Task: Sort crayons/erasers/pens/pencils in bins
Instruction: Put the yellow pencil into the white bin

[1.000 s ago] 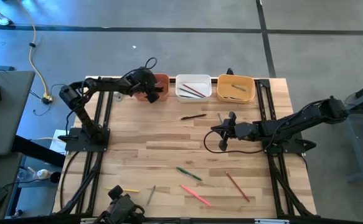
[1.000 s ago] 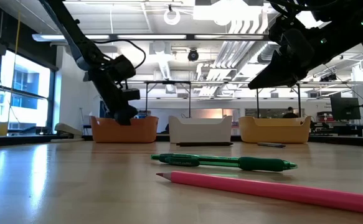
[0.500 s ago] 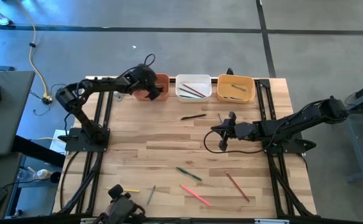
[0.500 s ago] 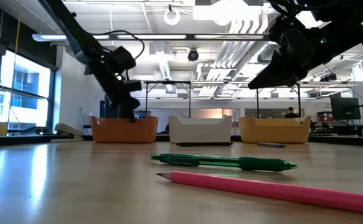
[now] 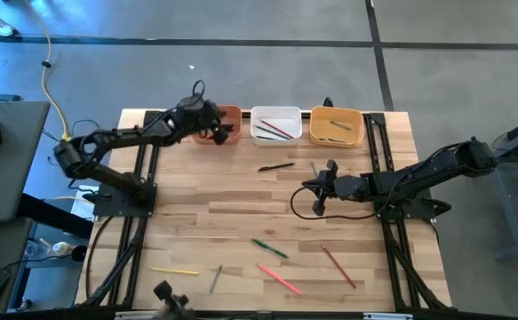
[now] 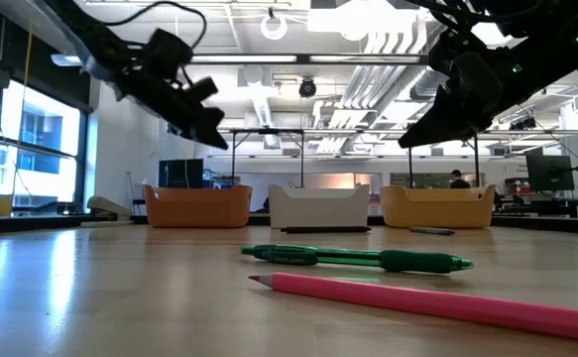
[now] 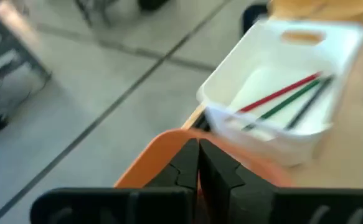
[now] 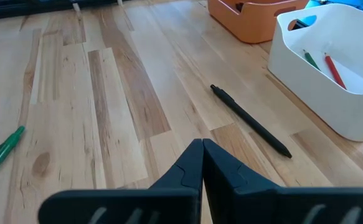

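Three bins stand in a row at the table's far edge: terracotta (image 5: 230, 117), white (image 5: 275, 124) and yellow-orange (image 5: 336, 125). The white bin (image 7: 281, 99) holds a red, a green and a dark stick. My left gripper (image 5: 220, 132) hangs shut and holds nothing above the terracotta bin's near rim (image 7: 162, 149). My right gripper (image 5: 308, 185) is shut at mid-table, pointing at a black pen (image 8: 249, 121) that lies flat near the bins. A green pen (image 5: 269, 248), a pink pencil (image 5: 279, 278) and a brown pencil (image 5: 338, 267) lie toward the near edge.
A yellow stick (image 5: 174, 270) and a grey one (image 5: 216, 278) lie at the near left. A short grey stick (image 5: 314, 169) lies beside my right gripper. Black arm frames run along both table sides. The yellow-orange bin holds a few sticks.
My left gripper has risen out of the terracotta bin and tipped from pointing steeply down toward nearly level. Its arm still reaches toward the bin. My right arm has kept still.
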Motion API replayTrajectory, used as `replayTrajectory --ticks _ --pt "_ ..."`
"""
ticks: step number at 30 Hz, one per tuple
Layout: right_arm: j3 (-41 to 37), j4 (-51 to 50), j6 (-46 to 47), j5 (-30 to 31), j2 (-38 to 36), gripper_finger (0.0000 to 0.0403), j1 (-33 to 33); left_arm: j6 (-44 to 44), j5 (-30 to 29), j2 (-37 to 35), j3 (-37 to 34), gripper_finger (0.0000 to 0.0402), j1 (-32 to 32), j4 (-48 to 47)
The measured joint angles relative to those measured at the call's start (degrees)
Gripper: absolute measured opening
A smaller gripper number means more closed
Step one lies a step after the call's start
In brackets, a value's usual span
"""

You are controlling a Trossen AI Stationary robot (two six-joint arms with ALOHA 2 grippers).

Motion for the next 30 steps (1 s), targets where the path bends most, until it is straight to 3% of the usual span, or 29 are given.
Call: replayTrajectory --ticks 13,19,26,30 --pt "0.0 2.7 1.5 0.0 0.0 0.0000 0.0 -4.5 5.1 -12.7 -17.7 0.0000 -17.7 20.2" --pt "0.0 2.8 2.1 -1.3 0.0 0.0000 0.4 -7.3 5.1 -13.0 -21.0 0.0001 -27.1 26.1" --pt "0.1 5.4 1.8 -0.9 0.0 0.0000 3.8 -9.3 4.7 -13.0 -21.6 0.0000 -35.5 26.3" --pt "0.6 5.0 1.8 2.1 0.0 0.0000 6.2 -9.3 4.6 -13.0 -21.6 0.0000 -38.9 26.3"
